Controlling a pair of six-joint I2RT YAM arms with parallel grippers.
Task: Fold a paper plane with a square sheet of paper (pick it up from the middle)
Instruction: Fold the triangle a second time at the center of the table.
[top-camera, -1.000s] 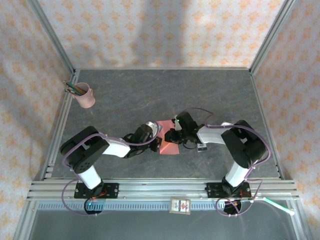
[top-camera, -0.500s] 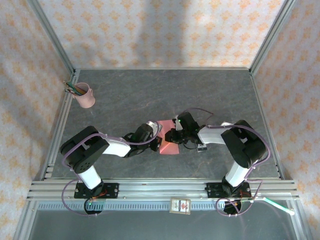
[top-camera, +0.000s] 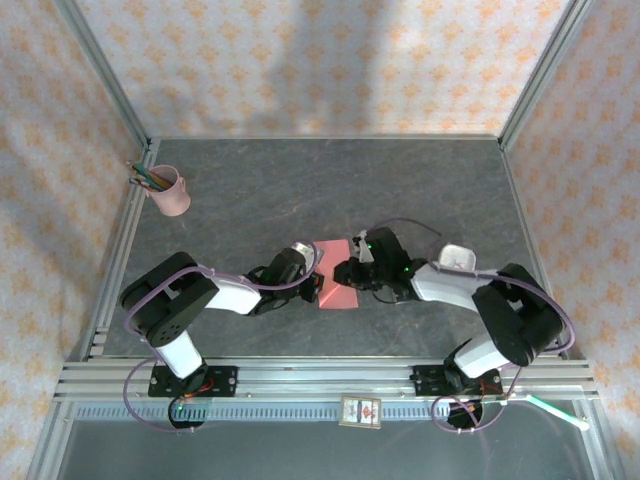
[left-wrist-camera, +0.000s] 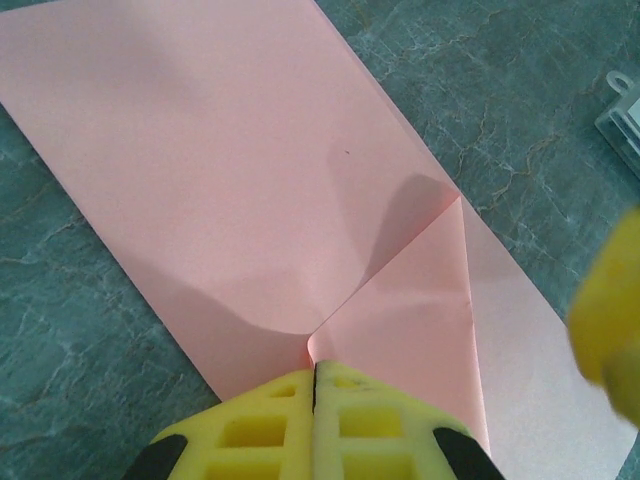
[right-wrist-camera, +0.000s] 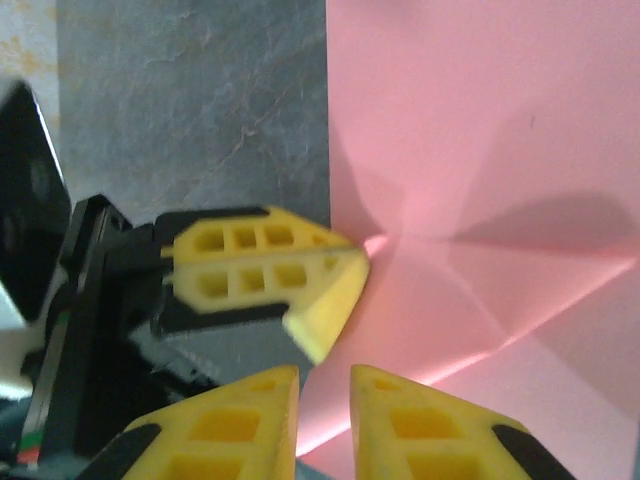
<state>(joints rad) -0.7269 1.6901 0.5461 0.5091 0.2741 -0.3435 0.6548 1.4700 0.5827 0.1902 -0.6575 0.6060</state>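
While the pink paper (left-wrist-camera: 220, 170) lies creased on the table (left-wrist-camera: 520, 90), we see the left gripper (left-wrist-camera: 314, 372) pressed together, touching its edge, and the right gripper (right-wrist-camera: 325, 378) spread a little.

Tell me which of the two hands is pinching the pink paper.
The left hand: it is shut on the edge of the pink paper, where the creases meet. The right hand has its jaws slightly apart.
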